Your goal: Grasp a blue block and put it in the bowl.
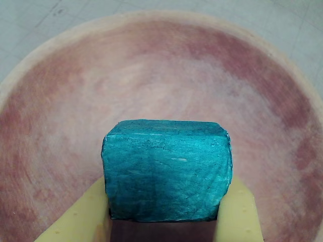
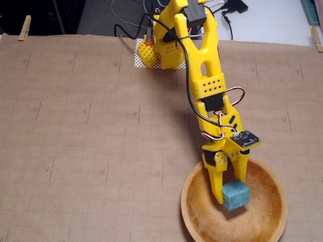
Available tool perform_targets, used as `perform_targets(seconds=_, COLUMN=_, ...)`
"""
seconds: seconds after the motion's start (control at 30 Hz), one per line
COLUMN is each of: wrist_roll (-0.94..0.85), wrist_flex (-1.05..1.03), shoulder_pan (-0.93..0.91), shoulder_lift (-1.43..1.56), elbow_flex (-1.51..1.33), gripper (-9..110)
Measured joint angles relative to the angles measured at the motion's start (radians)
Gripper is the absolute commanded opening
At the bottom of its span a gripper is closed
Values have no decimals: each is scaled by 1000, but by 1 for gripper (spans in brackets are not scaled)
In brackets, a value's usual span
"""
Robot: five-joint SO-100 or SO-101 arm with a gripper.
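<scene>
The blue block [image 1: 166, 169] is a teal speckled block held between my yellow fingers [image 1: 81, 217] in the wrist view. In the fixed view the gripper [image 2: 231, 195] is shut on the blue block [image 2: 235, 195] and holds it over the inside of the bowl [image 2: 199, 222], near its upper middle. Whether the block touches the bowl floor I cannot tell. The bowl [image 1: 60, 101] is wide, round and wooden, and fills the wrist view behind the block.
The yellow arm [image 2: 204, 75] reaches down from its base at the top of the fixed view. A brown gridded mat [image 2: 91, 141] covers the table. Clothes pegs [image 2: 24, 27] clip the mat's far corners. Cables lie behind the base.
</scene>
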State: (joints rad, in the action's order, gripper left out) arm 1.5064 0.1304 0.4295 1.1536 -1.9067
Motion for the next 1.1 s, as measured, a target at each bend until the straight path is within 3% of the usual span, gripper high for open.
perform_targets(seconds=0.17, wrist_roll=0, wrist_flex=0, shoulder_pan=0, shoulder_lift=0, elbow_flex=0, gripper=31)
perform_targets(seconds=0.7, wrist_roll=0, wrist_flex=0, shoulder_pan=0, shoulder_lift=6, elbow_flex=-2, gripper=30)
perform_targets(seconds=1.1, wrist_roll=2, wrist_flex=0, shoulder_pan=26, shoulder_lift=460, elbow_flex=-295, gripper=30)
